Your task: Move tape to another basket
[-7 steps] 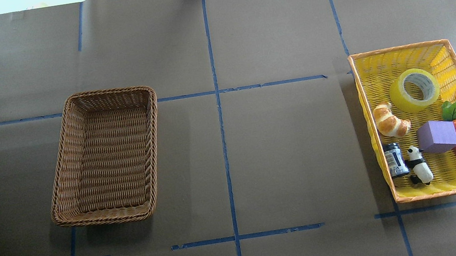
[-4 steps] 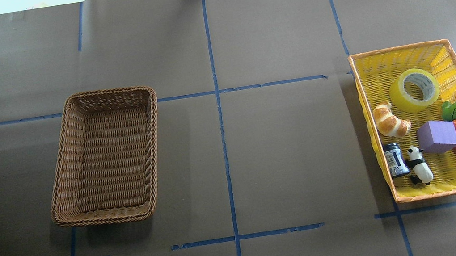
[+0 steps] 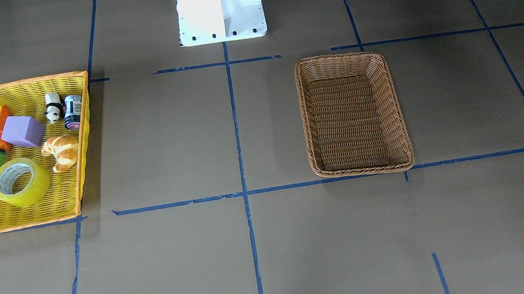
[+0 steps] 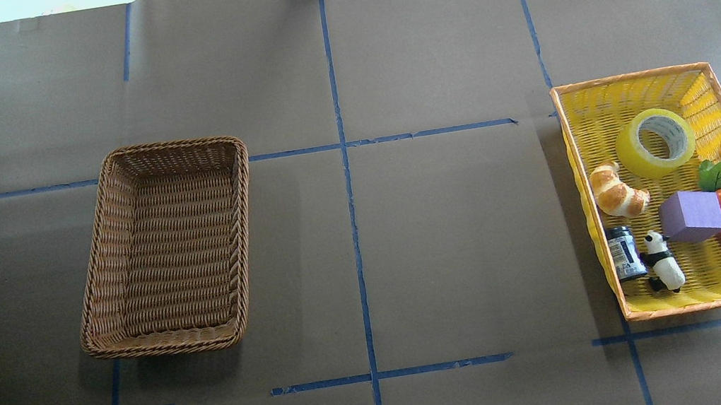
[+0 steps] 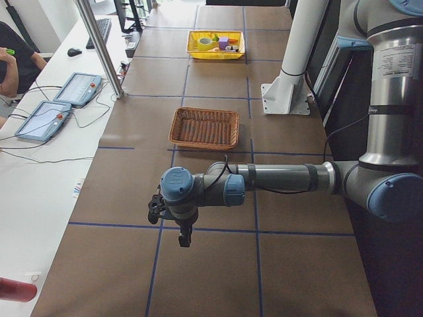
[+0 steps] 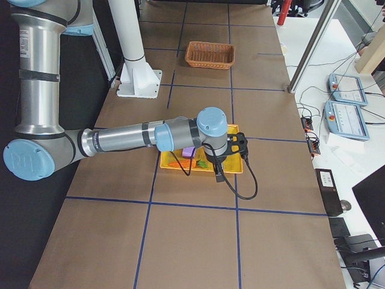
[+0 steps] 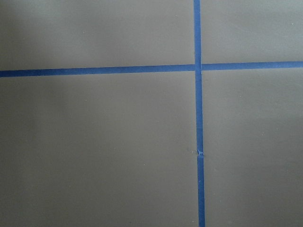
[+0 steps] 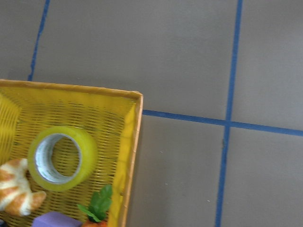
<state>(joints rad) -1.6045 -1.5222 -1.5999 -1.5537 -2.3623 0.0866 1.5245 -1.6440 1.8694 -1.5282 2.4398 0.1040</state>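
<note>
The right arm's joint cap [image 6: 25,160] bears what looks like a UR logo.

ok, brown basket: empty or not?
Empty. The overhead and front-facing views show only bare weave inside the brown basket; the tape lies in the yellow basket.

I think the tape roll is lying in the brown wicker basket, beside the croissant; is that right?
Not quite: the tape lies in the yellow basket, beside the croissant, not in the brown wicker basket, as the overhead exterior view shows.
</note>
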